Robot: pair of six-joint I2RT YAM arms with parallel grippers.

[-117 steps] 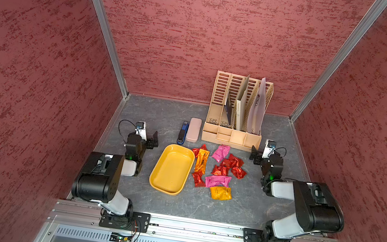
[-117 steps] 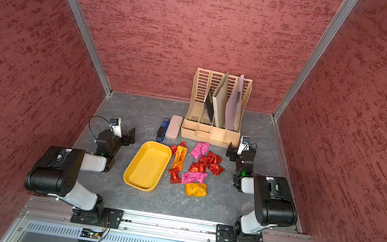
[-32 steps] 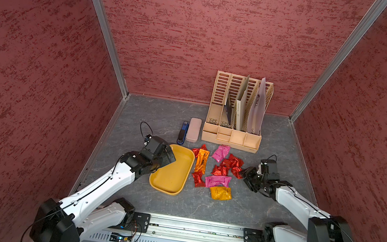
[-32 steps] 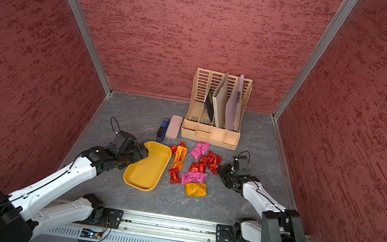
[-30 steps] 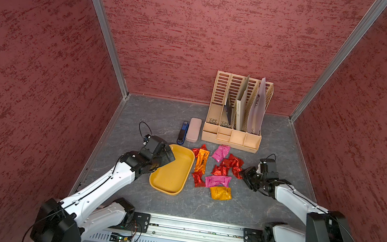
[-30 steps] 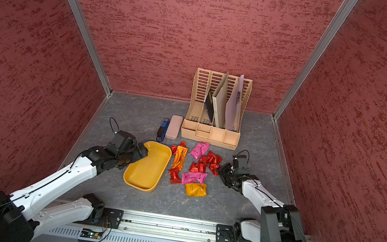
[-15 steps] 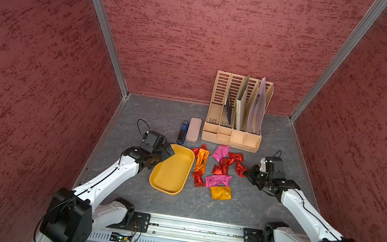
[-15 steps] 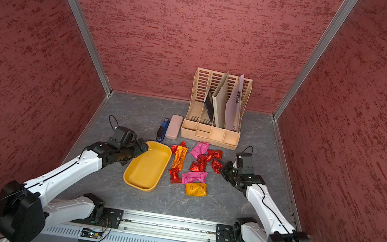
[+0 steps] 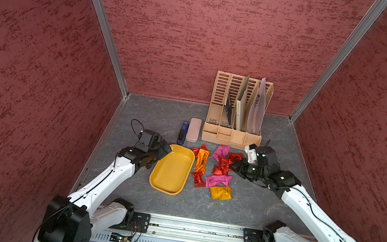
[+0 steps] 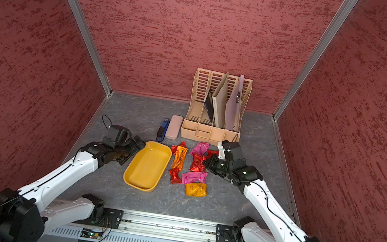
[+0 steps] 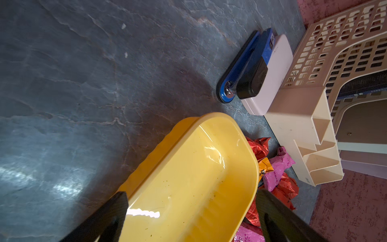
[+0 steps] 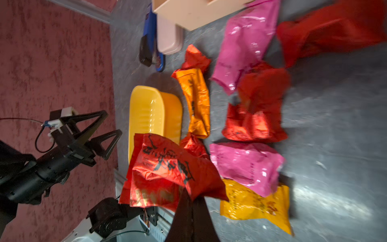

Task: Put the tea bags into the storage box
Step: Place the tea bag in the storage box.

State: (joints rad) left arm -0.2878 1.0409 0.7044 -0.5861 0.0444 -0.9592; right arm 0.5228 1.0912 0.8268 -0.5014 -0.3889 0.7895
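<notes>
So, right gripper [image 12: 191, 198] is pinched tight on a red tea bag [image 12: 165, 167] above the others; left gripper [image 11: 190, 196] is spread wide by a corner of the yellow storage box [image 11: 209, 163].

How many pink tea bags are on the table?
2. One pink tea bag lies just before the file organizer; the other lies nearer the robot, touching the orange-yellow packet. No more show.

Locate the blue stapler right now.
In both top views the blue stapler lies close beside the pale pink case, just behind the far end of the yellow tray and to the robot's left of the tan file organizer.
</notes>
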